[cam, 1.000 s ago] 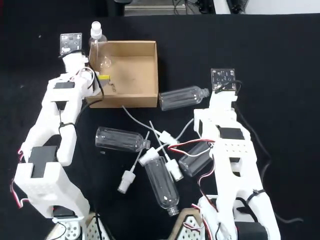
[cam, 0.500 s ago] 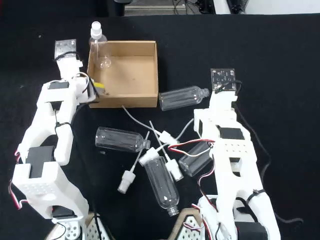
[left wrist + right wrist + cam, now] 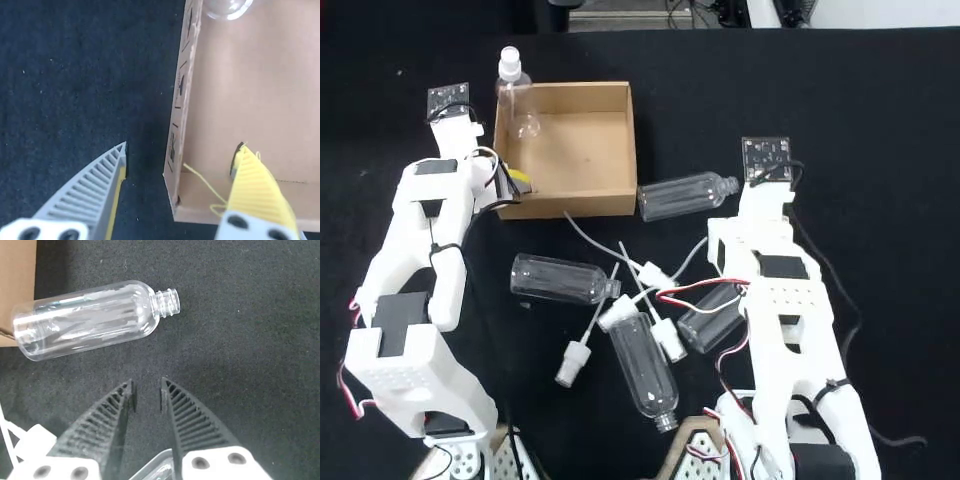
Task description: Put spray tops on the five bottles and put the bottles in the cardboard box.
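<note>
Now | left tool [image 3: 182, 145] released, straddling cardboard box [image 3: 631, 140] wall | right tool [image 3: 147, 382] barely parted, empty, near uncapped bottle [image 3: 85, 320] | I'd lift left clear before swinging.

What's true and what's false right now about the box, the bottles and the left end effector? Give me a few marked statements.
1. A capped bottle stands inside the box. True.
2. The left end effector grips a bottle. False: it is open and straddles the box's wall, with one finger inside and one outside.
3. The side bottle, lying just outside the box, has no spray top. True.
4. Every spray top is fitted. False: loose tops lie on the table among bare bottles.
</note>
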`<control>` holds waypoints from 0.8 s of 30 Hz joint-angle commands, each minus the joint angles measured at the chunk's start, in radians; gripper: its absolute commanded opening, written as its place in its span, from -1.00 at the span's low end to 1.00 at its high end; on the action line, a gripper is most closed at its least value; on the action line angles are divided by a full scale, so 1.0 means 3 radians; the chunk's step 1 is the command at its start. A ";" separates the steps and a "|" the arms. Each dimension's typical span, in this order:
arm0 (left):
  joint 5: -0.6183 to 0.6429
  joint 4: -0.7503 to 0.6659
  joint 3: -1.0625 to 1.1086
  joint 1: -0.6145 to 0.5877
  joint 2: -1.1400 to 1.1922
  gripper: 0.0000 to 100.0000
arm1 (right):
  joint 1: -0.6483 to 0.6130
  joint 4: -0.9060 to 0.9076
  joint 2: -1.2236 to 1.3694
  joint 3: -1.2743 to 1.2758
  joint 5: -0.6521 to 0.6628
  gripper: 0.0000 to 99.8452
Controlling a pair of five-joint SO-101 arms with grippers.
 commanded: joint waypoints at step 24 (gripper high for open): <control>-0.0143 0.0251 -0.0453 -0.0038 -0.0235 -0.37 | 0.0015 -0.0092 -0.0054 -0.0028 0.0000 -0.87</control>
